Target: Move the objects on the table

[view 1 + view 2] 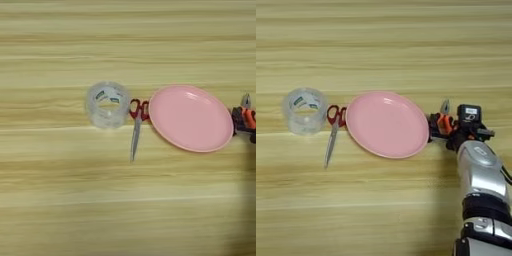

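On the wooden table (381,45) four things lie in a row. A clear tape roll (304,110) is at the left. Red-handled scissors (333,131) lie beside it with the blades pointing toward me. A round pink plate (387,125) sits in the middle with nothing on it. Just right of the plate lie small orange-handled pliers (445,119), steel tip pointing away. My right gripper (445,129) is open and down at the pliers. One black finger (434,125) stands between plate and handles, the other on their right side.
My silver forearm (481,170) runs from the bottom right corner up to the pliers. The scissors' red handles (138,109) sit between the tape roll (107,104) and the plate's rim (155,107), close to both.
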{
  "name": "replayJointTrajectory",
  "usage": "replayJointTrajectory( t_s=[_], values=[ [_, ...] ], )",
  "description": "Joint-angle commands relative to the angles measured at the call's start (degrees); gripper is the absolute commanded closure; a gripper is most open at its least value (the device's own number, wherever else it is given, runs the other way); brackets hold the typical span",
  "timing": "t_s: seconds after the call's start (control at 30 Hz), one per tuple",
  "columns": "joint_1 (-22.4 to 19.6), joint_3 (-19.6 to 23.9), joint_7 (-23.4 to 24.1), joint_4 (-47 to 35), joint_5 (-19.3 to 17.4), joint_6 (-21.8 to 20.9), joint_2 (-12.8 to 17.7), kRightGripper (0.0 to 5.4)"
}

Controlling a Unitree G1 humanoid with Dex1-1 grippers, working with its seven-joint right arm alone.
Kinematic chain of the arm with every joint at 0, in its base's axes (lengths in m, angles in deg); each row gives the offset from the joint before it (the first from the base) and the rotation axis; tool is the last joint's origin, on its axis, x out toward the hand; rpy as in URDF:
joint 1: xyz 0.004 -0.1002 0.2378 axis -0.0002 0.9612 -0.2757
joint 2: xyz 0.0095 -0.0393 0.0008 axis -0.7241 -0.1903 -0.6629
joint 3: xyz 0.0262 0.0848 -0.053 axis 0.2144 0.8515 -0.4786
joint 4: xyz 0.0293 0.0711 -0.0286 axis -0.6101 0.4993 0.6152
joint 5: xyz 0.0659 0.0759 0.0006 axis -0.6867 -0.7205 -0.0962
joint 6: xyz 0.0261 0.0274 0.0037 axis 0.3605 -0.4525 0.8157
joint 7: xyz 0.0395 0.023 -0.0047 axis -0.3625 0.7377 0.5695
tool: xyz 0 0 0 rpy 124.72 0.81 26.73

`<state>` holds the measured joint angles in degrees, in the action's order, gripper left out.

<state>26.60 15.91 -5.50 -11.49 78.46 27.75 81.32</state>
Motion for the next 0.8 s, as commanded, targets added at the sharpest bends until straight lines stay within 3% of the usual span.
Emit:
replayJointTrajectory(
  t_s=[0.03,0.43,0.8],
  values=[
    [-2.61,-0.78,0.18,-2.83,0.36,-0.8,1.11,0.04],
    [-1.7,-3.62,-0.28,-7.63,0.58,0.52,-0.83,0.04],
    [-2.03,-2.25,0.13,-12.98,0.48,2.02,1.48,0.04]
  ],
)
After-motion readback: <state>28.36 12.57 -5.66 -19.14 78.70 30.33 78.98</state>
